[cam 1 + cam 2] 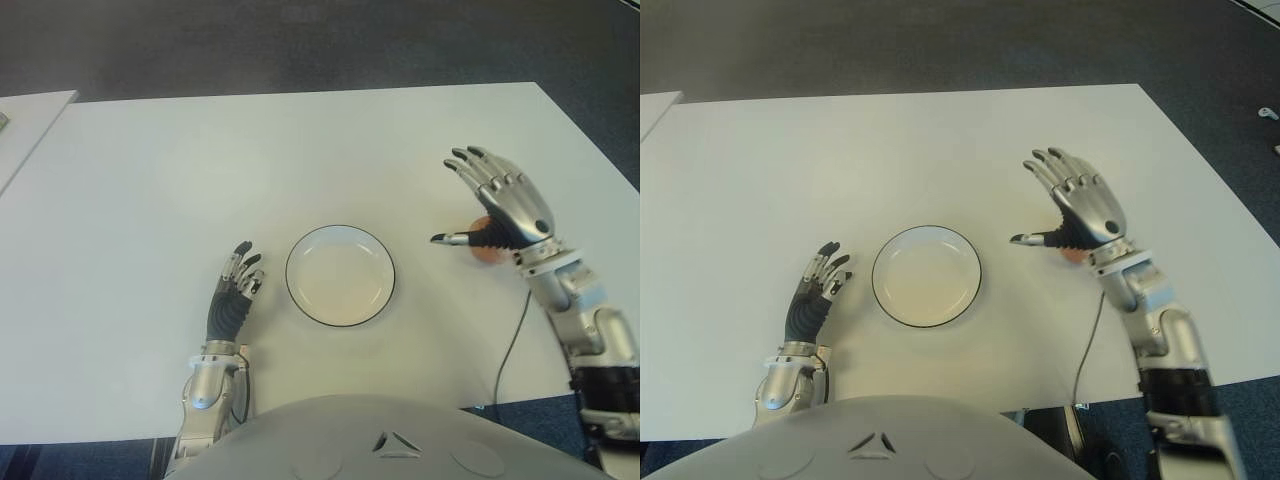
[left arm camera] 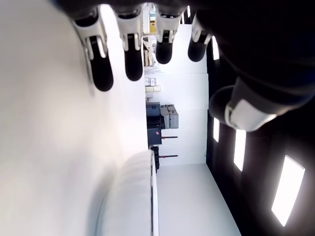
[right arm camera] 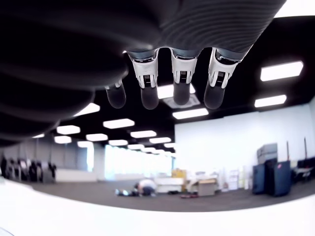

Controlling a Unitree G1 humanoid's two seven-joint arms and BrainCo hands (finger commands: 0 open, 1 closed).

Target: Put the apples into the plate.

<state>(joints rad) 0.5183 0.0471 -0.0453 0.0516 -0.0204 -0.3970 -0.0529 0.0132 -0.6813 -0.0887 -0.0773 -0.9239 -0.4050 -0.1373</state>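
Observation:
A white plate (image 1: 382, 258) with a thin dark rim lies empty in the middle of the white table (image 1: 150, 180). To its right, a reddish apple (image 1: 486, 252) shows only as a small patch, mostly hidden under my right hand (image 1: 480, 200). That hand hovers over the apple, open, with fingers spread and thumb pointing toward the plate. In the right wrist view its fingers (image 3: 180, 88) are extended and hold nothing. My left hand (image 1: 235, 285) shows on the table just left of the plate, open and empty.
A dark cable (image 1: 508, 345) runs from my right forearm across the table's near right edge. A second white table's corner (image 1: 25, 125) sits at far left. Dark floor lies beyond the table's far edge. My torso (image 1: 380, 440) fills the bottom.

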